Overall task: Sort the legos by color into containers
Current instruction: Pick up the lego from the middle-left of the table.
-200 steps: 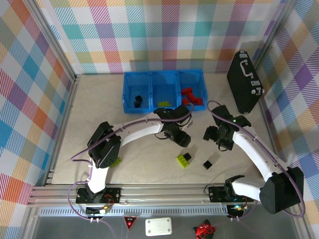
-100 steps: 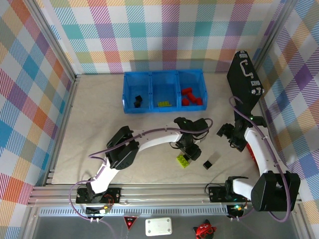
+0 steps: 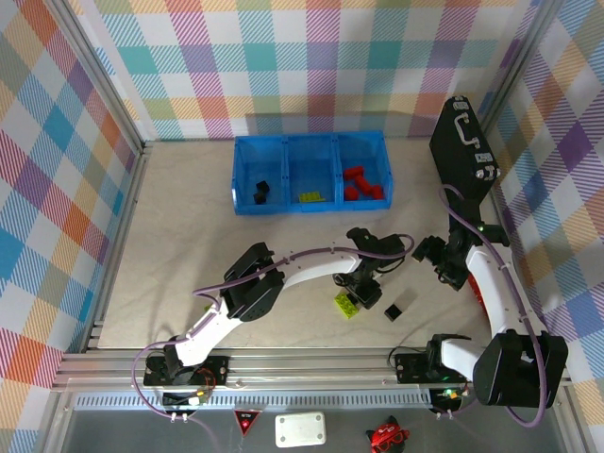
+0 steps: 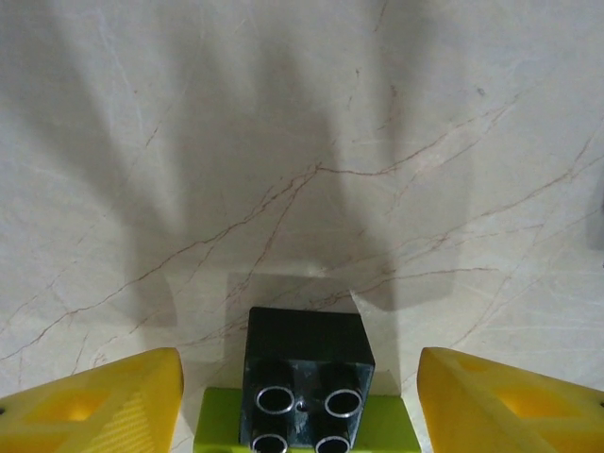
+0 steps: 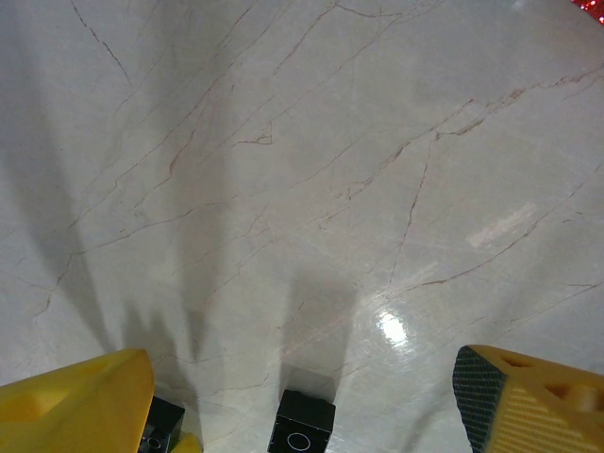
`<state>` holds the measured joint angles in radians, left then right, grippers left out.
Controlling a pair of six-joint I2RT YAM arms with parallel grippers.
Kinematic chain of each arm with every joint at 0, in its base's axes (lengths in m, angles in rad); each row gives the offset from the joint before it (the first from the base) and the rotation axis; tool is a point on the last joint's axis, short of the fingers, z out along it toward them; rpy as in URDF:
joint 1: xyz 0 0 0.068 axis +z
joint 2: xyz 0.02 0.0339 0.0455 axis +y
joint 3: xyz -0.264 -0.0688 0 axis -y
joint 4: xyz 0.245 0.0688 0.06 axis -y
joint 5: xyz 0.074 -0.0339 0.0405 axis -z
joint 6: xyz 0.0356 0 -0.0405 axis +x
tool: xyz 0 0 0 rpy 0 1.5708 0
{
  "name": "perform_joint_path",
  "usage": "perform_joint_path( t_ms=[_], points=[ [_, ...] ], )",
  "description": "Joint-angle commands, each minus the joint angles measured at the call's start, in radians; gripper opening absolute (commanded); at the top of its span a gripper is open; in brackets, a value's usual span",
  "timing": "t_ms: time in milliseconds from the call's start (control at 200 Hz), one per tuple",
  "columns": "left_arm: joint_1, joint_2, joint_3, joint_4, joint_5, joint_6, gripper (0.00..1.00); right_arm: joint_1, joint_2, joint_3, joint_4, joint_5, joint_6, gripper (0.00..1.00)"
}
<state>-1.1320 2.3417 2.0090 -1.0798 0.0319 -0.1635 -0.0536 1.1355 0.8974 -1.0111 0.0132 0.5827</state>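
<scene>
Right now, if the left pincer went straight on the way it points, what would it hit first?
Most likely the small black lego, stacked on a lime-green lego and centred between the fingers of the open left pincer. Depth is hard to judge, but nothing seems to lie in between.

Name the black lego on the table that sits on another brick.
The black cube under the left gripper: it sits on the lime-green brick. The other black cube lies alone on the table.
</scene>
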Motion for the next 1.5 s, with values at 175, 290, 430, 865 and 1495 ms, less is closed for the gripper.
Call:
perform_joint_path(
  t_ms=[175,290,430,865,1495],
  points=[
    [-0.023,0.030,0.022,-0.063,-0.025,-0.005,0.61,-0.011,-0.012,-0.017,0.004,-0.018,-0.019,0.84],
    [-0.023,0.037,0.028,-0.074,-0.042,-0.005,0.57,-0.010,-0.017,-0.021,0.008,-0.019,-0.019,0.84],
    [-0.025,0.048,0.043,-0.089,-0.050,-0.004,0.53,-0.009,-0.017,-0.020,0.005,-0.018,-0.019,0.83],
    [-0.025,0.049,0.073,-0.090,-0.043,0.002,0.41,-0.010,-0.020,-0.023,0.009,-0.021,-0.020,0.83],
    [0.000,-0.010,0.061,-0.058,-0.071,-0.006,0.35,-0.011,-0.022,-0.026,0.011,-0.013,-0.017,0.82]
  ],
)
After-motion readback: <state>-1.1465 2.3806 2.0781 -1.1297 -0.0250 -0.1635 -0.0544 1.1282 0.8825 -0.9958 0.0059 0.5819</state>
